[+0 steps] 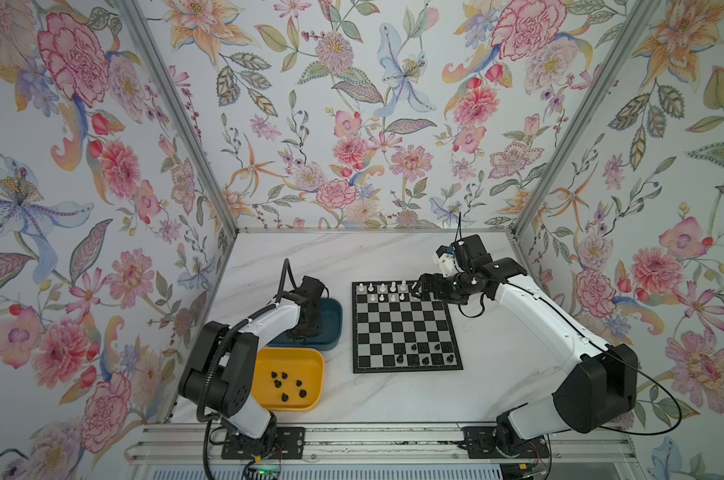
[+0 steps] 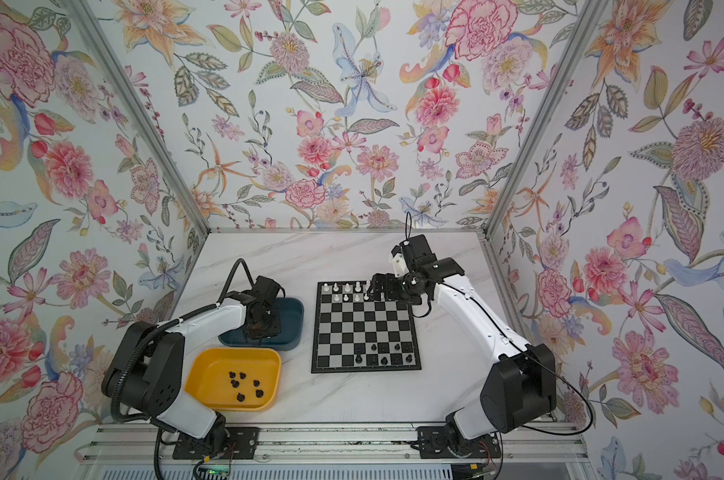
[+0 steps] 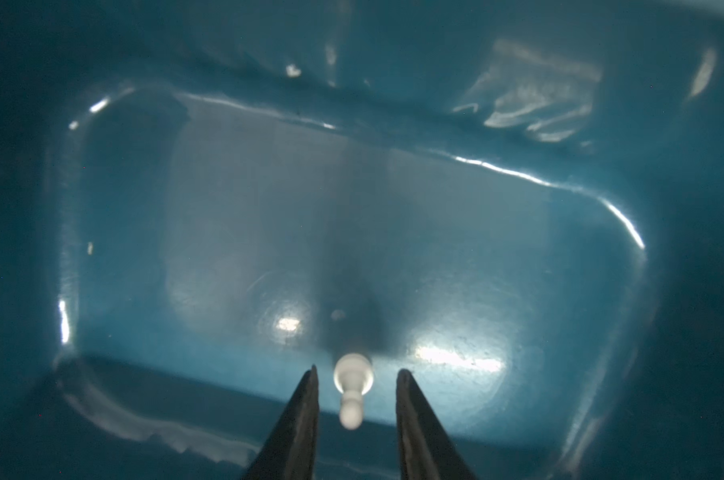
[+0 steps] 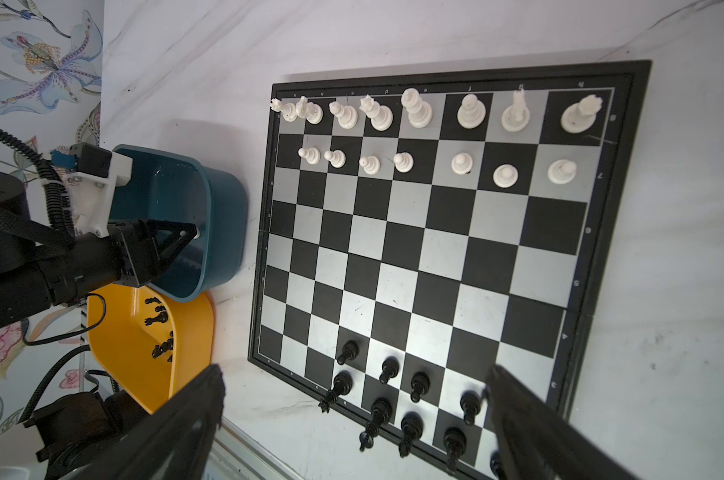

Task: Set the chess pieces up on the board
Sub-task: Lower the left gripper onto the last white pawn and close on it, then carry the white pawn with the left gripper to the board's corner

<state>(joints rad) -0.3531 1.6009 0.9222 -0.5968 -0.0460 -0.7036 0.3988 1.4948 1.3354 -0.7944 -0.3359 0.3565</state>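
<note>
1. Top views, layout: The board (image 1: 406, 328) lies flat on the marble table (image 1: 310, 257), right of centre. White pieces (image 1: 382, 287) stand in two rows along its far edge. Black pieces (image 1: 424, 353) stand in the two rows nearest the arm bases, mostly toward the right side. Left of the board sits a teal tray (image 1: 333, 309). Just nearer the bases is a yellow tray (image 1: 310, 365) holding loose black chessmen (image 1: 287, 384).

2. Top views, tools: The left gripper (image 1: 306, 330) reaches down into the teal tray; its jaw gap cannot be read from here. The right gripper (image 1: 415, 291) is at the far right corner of the board, close beside the white rows.

3. Left wrist view: The teal tray floor fills the picture. A single white pawn (image 3: 352, 386) sits between the two dark fingertips (image 3: 306, 407). The jaws are set narrow but apart, and teal shows on each side of the pawn, so neither finger touches it. Whether the pawn stands or lies cannot be told.

4. Right wrist view: Most of the board shows. Eight white pieces fill the edge row, and seven white pawns stand in the row next to it. At the opposite edge the black pieces occupy two rows, several of them leaning. The right gripper's fingers (image 4: 186, 415) stand wide apart. Beside the board, the left gripper dips into the teal tray, and the yellow tray lies just beside it with the loose black chessmen inside.
</note>
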